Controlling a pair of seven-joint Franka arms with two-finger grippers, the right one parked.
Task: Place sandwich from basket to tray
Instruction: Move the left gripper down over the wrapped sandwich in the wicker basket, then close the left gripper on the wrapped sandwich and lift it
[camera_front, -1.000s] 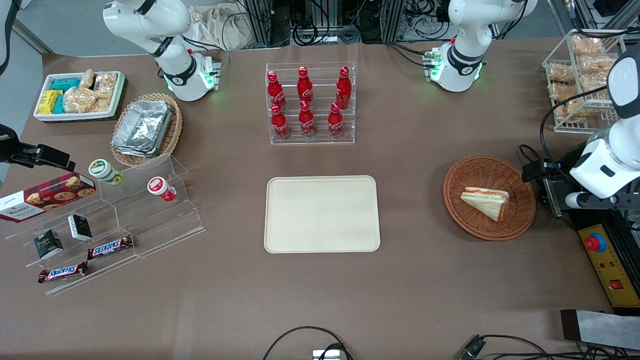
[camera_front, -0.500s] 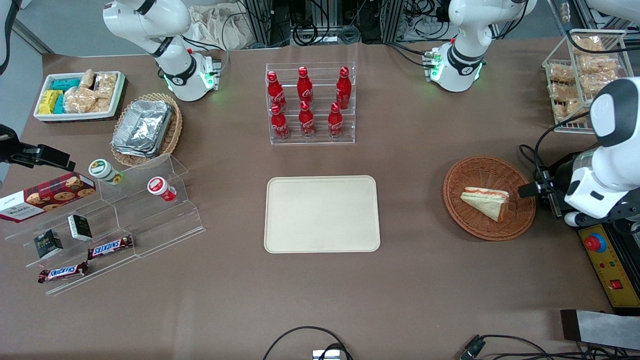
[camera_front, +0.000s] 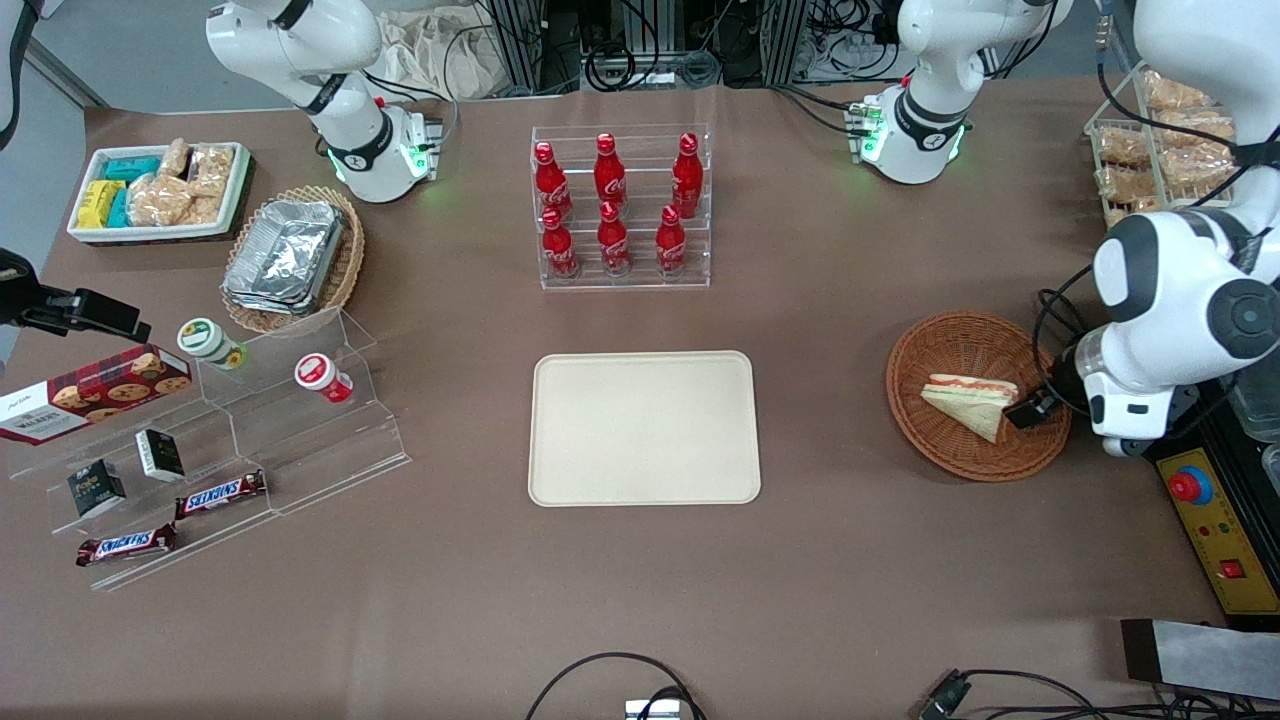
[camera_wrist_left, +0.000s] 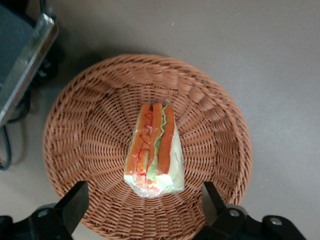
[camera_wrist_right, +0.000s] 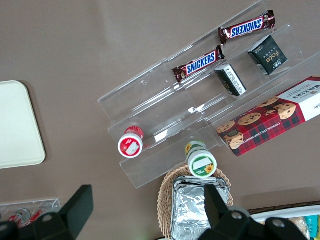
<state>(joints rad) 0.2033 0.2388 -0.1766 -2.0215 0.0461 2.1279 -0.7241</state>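
The tool (camera_wrist_left: 142, 210) hangs above the edge of the round wicker basket (camera_front: 950, 345), at the side toward the working arm's end of the worktop (camera_front: 640, 600), and its two fingers (camera_wrist_left: 75, 202) are spread wide with nothing between them. The sandwich (camera_front: 970, 402) lies in the middle of this basket, directly ahead of the open fingers and lower than them, not touching them. In the left wrist view its long axis runs away from the tool, so the fingers stand one on each long side of it. I judge that a short advance and a descent would bring them around its width.

There is one sandwich, one round basket and one cream tray (camera_front: 645, 428). The tray lies well apart from the tool, toward the parked arm's end. Six red cola bottles (camera_front: 612, 205) stand in an acrylic rack, farther from the front camera than the tray.
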